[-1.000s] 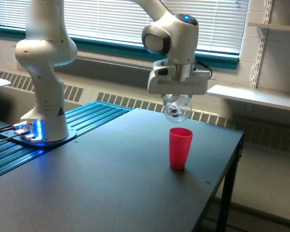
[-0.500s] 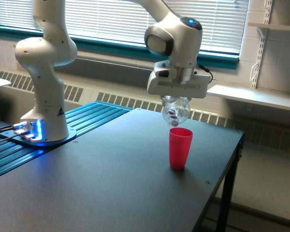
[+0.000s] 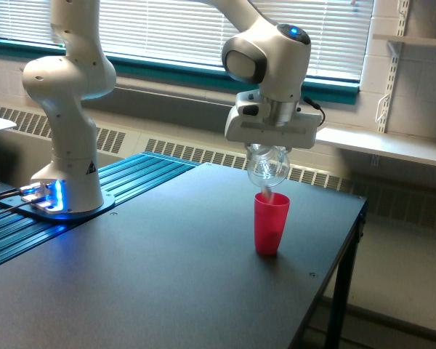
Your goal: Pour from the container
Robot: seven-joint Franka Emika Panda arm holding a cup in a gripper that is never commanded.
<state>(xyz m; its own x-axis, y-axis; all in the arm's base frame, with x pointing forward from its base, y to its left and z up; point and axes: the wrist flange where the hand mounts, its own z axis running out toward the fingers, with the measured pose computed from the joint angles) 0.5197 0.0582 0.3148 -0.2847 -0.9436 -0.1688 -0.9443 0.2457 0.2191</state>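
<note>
1. The white arm reaches over the black table (image 3: 167, 276), and its gripper (image 3: 269, 147) hangs above the pink-red cup (image 3: 270, 223).
2. The gripper is clamped on the container (image 3: 268, 166), a clear rounded flask held just under the hand.
3. The container sits directly over the cup's mouth, tipped downward, its lower end close to the rim; I cannot tell whether they touch.
4. A small reddish bit shows right between the flask's lower end and the cup's rim.
5. The cup stands upright near the table's far edge, toward the exterior view's right.
6. The arm's base (image 3: 64, 196) stands at the exterior view's left on blue ribbed panels (image 3: 123, 182), well apart from the cup.
</note>
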